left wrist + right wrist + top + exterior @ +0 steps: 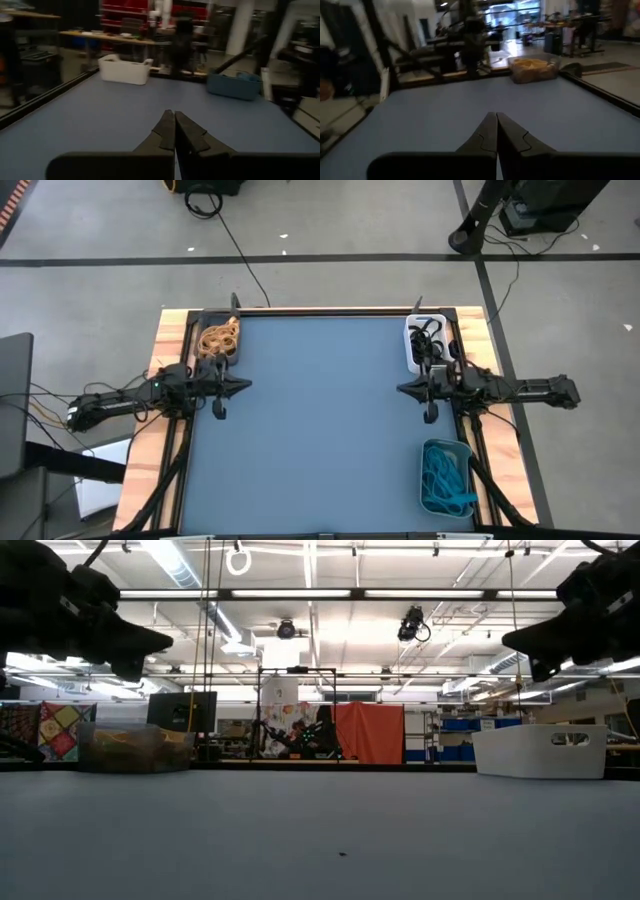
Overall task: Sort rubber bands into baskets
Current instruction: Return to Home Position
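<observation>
On the blue mat [320, 420], no loose band is visible. The tan bands [218, 338] lie in the dark basket [215, 317], the black bands [428, 335] in the white basket [409, 345], and the blue bands [446, 478] in the teal basket [446, 443]. Sorting appears complete. The left gripper [243, 385] and right gripper [403, 389] hover at opposite mat edges, fingers pressed together, holding nothing. Judged remaining: parking both arms.
</observation>
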